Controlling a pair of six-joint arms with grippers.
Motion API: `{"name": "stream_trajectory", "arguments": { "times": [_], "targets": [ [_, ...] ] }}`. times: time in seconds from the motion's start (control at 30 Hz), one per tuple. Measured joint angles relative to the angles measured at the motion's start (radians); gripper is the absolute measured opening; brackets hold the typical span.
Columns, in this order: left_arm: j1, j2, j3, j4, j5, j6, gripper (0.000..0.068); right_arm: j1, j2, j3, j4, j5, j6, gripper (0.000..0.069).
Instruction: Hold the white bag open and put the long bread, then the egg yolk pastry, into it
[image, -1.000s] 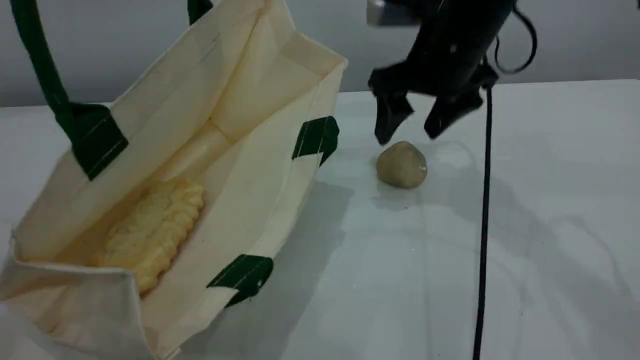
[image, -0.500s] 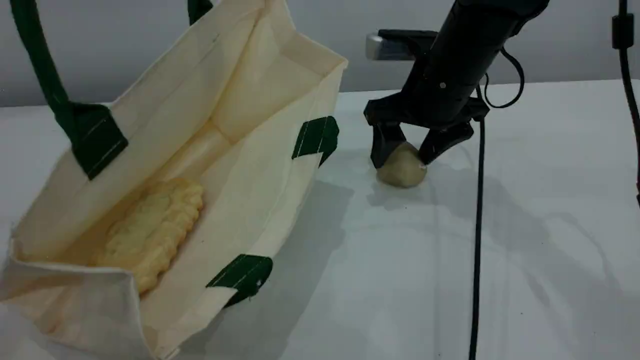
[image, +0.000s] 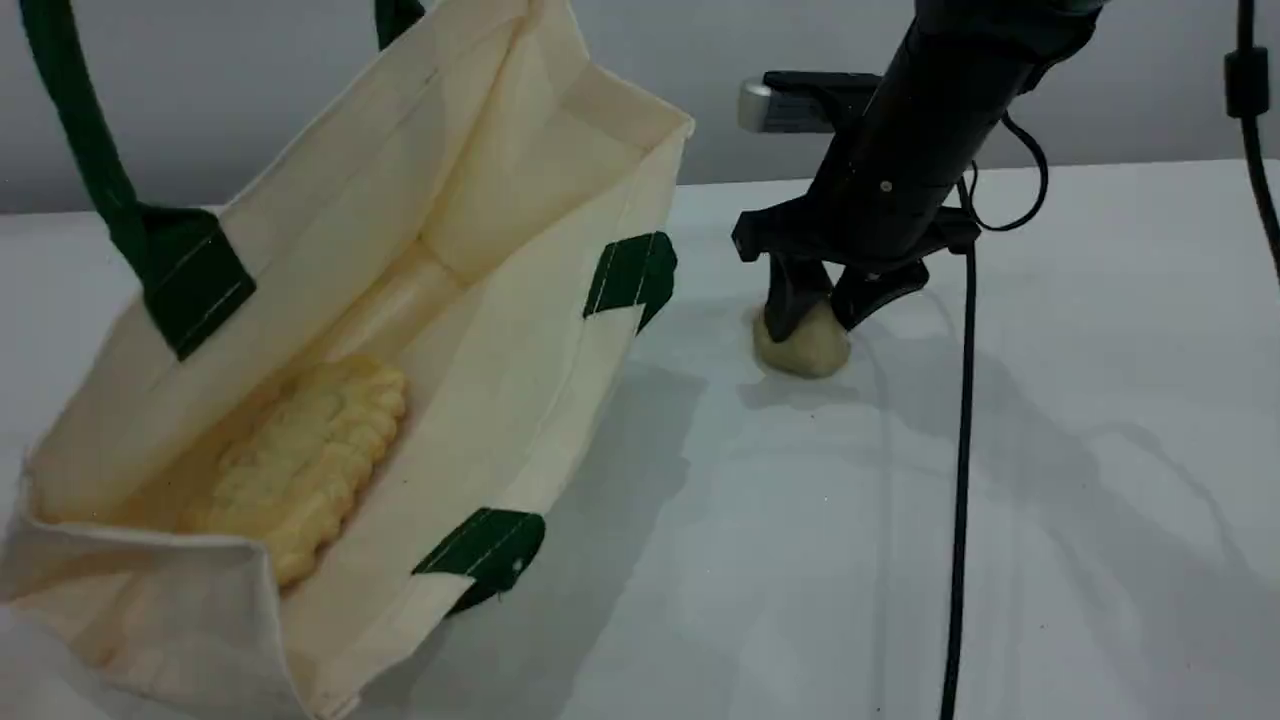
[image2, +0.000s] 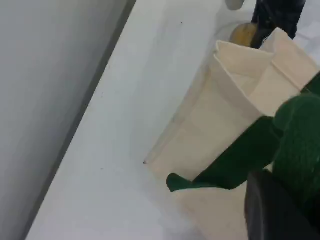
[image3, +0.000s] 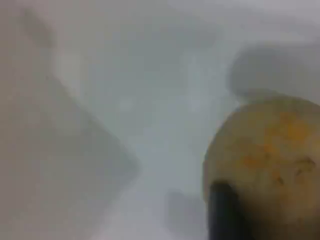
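**Scene view: right pincer has closed in on the egg yolk pastry, second item about to go**

From where I stand, the big change is on the right. A second ago the right pincer (image: 820, 318) hung spread wide above the egg yolk pastry (image: 802, 352). Then it dropped down around the ball, and now its two fingers have drawn in and press against the upper sides. I'd call that a grip taken, though the pastry sits on the desk (image: 1100, 420) in the same spot as before, not yet lifted. The right wrist view, blurred as it is, agrees, with the ball filling the lower right corner against a dark fingertip.

Nothing on the left has moved. The white bag (image: 520, 330) leans open towards the camera, its mouth wide, and the long bread (image: 305, 460) lies flat on the bottom inside it. In the left wrist view the left pincer (image2: 272, 212) is shut on the bag's green handle (image2: 295, 135). That handle runs taut up out of the scene view, so the mouth is being held open from there.

So the first half looks finished and the second is at the pick-up. What's left, I reckon, is to raise the pastry, carry it left over the bag's near rim and let it go beside the bread. The hold is high on a smooth round ball, so it could slip out on the lift. A black cable (image: 962, 450) hangs just right of the pastry.
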Motion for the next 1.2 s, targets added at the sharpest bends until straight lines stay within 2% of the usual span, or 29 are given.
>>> {"name": "stream_trajectory", "arguments": {
  "times": [0.07, 0.1, 0.37, 0.7, 0.97, 1.2],
  "targets": [
    [0.0, 0.0, 0.0, 0.0, 0.0, 0.0, 0.008, 0.001, 0.0, 0.0, 0.0, 0.005, -0.008, 0.0236],
    [0.0, 0.0, 0.0, 0.0, 0.0, 0.0, 0.008, 0.001, 0.0, -0.001, 0.0, 0.01, -0.011, 0.0226],
    [0.0, 0.0, 0.0, 0.0, 0.0, 0.006, 0.008, -0.007, -0.041, -0.009, -0.063, 0.072, 0.023, 0.0224],
    [-0.002, 0.0, 0.0, -0.002, 0.0, 0.07, 0.008, -0.11, -0.2, 0.005, -0.059, 0.192, 0.064, 0.0221],
    [-0.013, 0.001, 0.0, -0.088, 0.0, 0.136, 0.008, -0.108, -0.384, 0.111, -0.055, 0.182, 0.064, 0.0218],
    [-0.049, 0.002, 0.0, -0.105, 0.0, 0.182, 0.008, -0.108, -0.563, 0.269, -0.013, 0.112, 0.049, 0.0218]
  ]
}}
